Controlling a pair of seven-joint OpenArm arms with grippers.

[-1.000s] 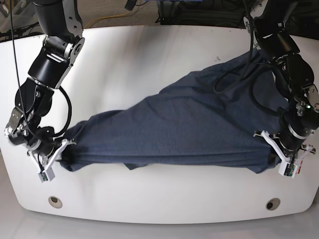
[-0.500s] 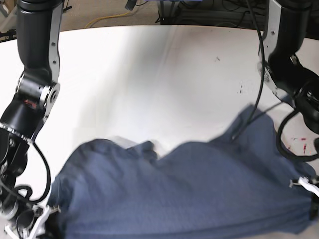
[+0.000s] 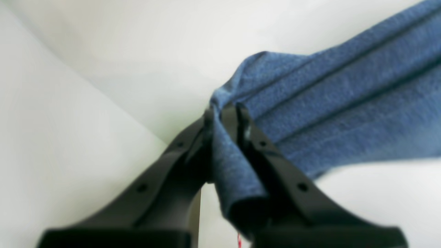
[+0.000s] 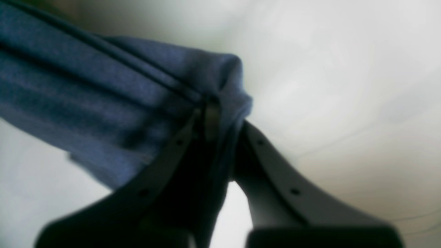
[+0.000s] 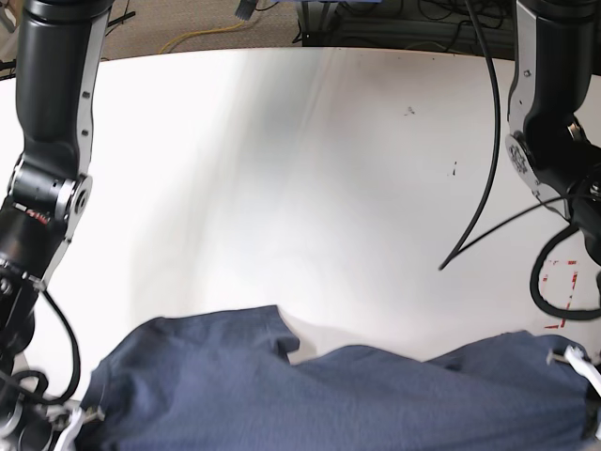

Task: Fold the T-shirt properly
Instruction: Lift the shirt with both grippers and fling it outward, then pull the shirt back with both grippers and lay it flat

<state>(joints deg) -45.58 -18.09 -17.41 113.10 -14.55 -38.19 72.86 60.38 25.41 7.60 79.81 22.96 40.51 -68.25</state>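
Observation:
The navy T-shirt [image 5: 338,395] hangs stretched across the bottom of the base view, held at both ends. No lettering shows on it. In the left wrist view my left gripper [image 3: 224,113] is shut on a bunched corner of the T-shirt [image 3: 327,103], with pleated fabric running up to the right. My right gripper [image 4: 215,106] is shut on the opposite corner of the T-shirt [image 4: 103,93], its folds trailing left. In the base view only a white tip of the left gripper [image 5: 575,359] and of the right gripper [image 5: 73,418] shows at the shirt's lower corners.
The white table [image 5: 282,169] stretches behind the shirt, with small dark specks and red marks [image 5: 562,282] near its right side. Both black arms [image 5: 52,141] stand at the table's left and right sides. A black cable [image 5: 488,160] hangs down at the right. Cables lie on the floor beyond the far edge.
Both grippers have pulled the shirt toward the near edge and up toward the camera. It was lifted higher over the table and now shows at the bottom of the base view. Both grips stayed shut.

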